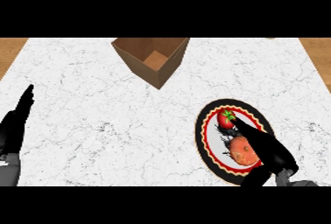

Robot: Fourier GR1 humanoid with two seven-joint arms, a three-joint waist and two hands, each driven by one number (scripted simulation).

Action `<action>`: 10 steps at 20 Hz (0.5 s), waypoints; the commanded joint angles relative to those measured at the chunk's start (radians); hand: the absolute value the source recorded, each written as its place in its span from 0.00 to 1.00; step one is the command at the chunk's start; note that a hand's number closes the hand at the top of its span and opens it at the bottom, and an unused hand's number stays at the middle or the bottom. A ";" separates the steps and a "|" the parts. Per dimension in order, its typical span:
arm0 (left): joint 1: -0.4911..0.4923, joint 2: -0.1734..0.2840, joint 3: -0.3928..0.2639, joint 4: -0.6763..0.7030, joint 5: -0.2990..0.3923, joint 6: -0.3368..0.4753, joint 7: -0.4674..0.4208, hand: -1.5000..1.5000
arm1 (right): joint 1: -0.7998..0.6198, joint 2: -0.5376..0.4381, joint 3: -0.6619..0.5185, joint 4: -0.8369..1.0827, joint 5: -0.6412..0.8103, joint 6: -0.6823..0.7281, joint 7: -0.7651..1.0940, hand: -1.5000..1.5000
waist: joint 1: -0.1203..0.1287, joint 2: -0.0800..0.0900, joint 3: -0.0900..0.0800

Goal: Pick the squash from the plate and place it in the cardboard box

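The round orange squash [243, 151] lies on the oval plate with a black scalloped rim and a red inner ring [208, 148], toward its lower half, so the pick has not yet lifted it. Just above it on the same plate sits a small red tomato with a green stalk [226, 119], close enough that any approach has to avoid it.

The black right hand [270, 151] comes in from the lower right and lies over the plate's right side, its fingers [248, 127] stretched long and fairly straight past the squash's upper right edge, their tips near the tomato. They appear not yet curled round the squash; this reads as the hand lining up alongside the fruit before closing, though whether it already touches the squash I cannot tell.

The open brown cardboard box [152, 59] stands at the far edge of the white marble desk [97, 113], well apart from the plate and to its upper left, its top open so the squash can be dropped in from above.

The black left hand [16, 120] rests at the left edge, fingers straight and pointing up, clear of the work.
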 commanded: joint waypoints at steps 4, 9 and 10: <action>-0.019 0.018 0.017 -0.018 -0.012 -0.022 0.017 0.50 | -0.083 0.012 -0.011 0.150 0.155 -0.170 -0.091 1.00 | 0.008 0.000 0.001; -0.046 -0.028 0.017 0.076 -0.026 0.000 -0.038 0.50 | -0.073 0.067 0.019 0.194 0.270 -0.321 -0.109 1.00 | -0.001 0.001 0.000; 0.012 -0.036 0.008 -0.019 -0.033 0.002 0.002 0.50 | -0.077 0.043 -0.007 0.174 0.269 -0.304 -0.112 1.00 | 0.002 0.000 0.000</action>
